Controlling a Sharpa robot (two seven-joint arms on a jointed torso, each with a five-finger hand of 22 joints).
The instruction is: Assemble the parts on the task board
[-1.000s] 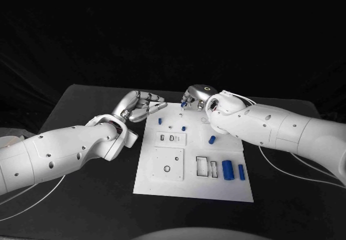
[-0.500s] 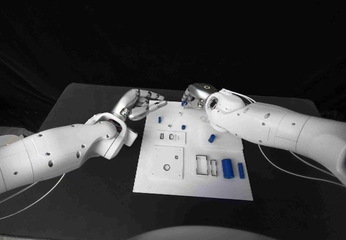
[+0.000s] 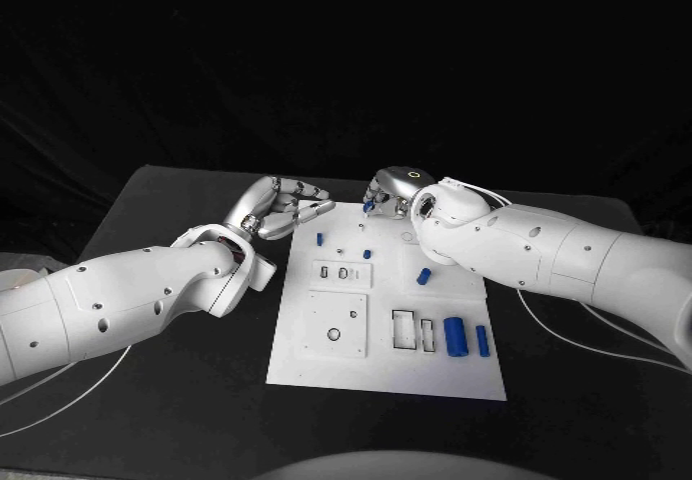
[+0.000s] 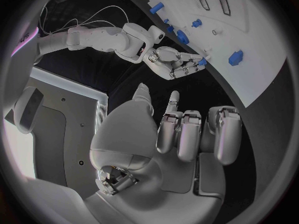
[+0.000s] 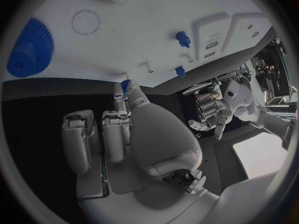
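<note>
Left hand (image 3: 277,210): you see it just off the board's far left corner, fingers curled in, nothing in them.
Board (image 3: 325,365): white plate mid-table, between your two arms.
Parts (image 3: 454,338): blue pieces scattered on the board, several near its right edge.
Right hand (image 3: 389,192): at the board's far edge, pinching a small blue part (image 5: 125,86) at its fingertips.

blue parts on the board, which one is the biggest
The thick blue cylinder lying near the task board's near right corner, beside a thinner blue bar. The other loose blue pieces farther up the board are much smaller.
</note>
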